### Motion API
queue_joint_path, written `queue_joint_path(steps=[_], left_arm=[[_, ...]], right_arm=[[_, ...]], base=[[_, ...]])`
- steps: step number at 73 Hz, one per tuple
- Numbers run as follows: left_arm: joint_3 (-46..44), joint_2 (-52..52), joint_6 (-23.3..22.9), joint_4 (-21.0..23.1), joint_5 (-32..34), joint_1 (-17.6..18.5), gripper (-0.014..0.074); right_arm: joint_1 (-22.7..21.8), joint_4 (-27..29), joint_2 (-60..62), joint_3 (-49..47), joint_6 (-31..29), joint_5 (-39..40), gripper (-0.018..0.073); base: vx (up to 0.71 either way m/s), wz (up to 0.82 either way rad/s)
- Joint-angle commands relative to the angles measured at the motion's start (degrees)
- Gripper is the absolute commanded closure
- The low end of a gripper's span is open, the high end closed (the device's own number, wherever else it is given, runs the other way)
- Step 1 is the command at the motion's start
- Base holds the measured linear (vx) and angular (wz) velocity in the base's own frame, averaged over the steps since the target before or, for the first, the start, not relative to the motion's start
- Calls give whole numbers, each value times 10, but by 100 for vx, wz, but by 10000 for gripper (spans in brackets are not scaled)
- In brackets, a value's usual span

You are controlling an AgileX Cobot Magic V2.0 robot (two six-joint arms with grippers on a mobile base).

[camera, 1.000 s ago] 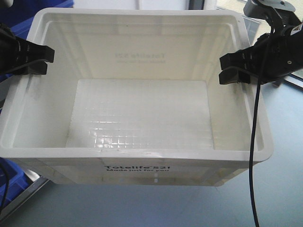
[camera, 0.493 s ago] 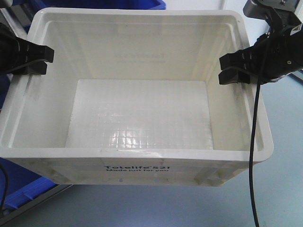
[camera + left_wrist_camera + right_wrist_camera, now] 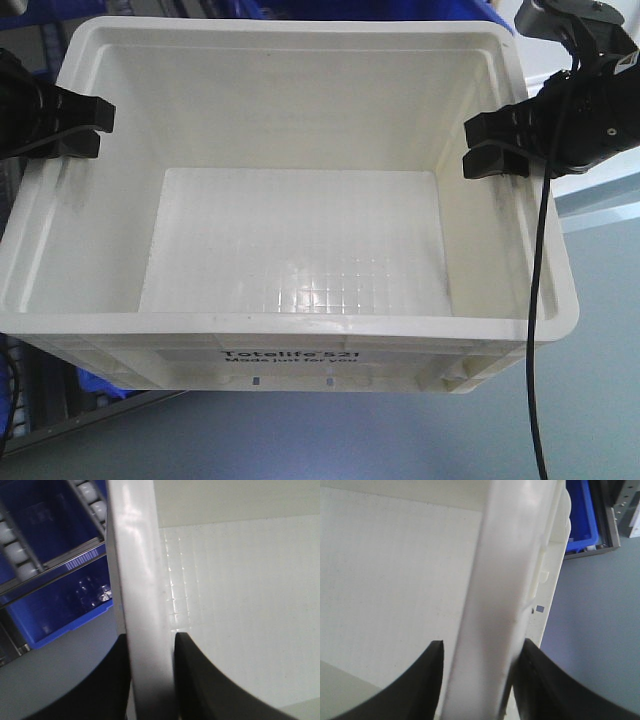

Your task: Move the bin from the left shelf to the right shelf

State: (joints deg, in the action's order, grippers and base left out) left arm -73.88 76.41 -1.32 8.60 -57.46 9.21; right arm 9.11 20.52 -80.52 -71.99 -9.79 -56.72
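Grey floor (image 3: pixel 600 350) fills the lower and right background. Roller shelf rails (image 3: pixel 20 555) and blue bins (image 3: pixel 65 615) sit low on the left side.

- Bin (image 3: pixel 300 250): large white tote that takes up most of the front view. It is open-topped, empty and roughly level, with its gridded base showing. No support shows under it, so I judge it is carried between the two arms, well clear of the shelf it came from and turning towards the next one.
- Left gripper (image 3: pixel 98 128): clamped over the rim of the bin's left wall. The wrist view shows one finger on the outer face, one on the inner, and the wall pinched between them.
- Right gripper (image 3: pixel 470 146): pinches the opposite wall the same way, straddling the rim at about the same height.
- The matched, opposed holds look chosen to keep a wide, light tote level. A single pinch would likely let it swing or twist.
- Black cable (image 3: pixel 535 330): hangs from the right arm, down across the bin's near right corner.
- Print (image 3: pixel 290 358): black lettering on the near side wall, facing the robot.

Likely risk: thin walls flexing in the pinch during the sideways carry.
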Motion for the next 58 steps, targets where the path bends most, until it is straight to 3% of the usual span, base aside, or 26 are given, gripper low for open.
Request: queue_joint_path(steps=[1, 58], left_arm=[[-22, -25, 10, 5, 48, 0, 603], [-22, -25, 10, 5, 47, 0, 603]], right_arm=[[-2, 25, 26, -22, -17, 33, 564], [-2, 25, 26, -22, -17, 32, 564]], base=[[3, 57], [2, 45]])
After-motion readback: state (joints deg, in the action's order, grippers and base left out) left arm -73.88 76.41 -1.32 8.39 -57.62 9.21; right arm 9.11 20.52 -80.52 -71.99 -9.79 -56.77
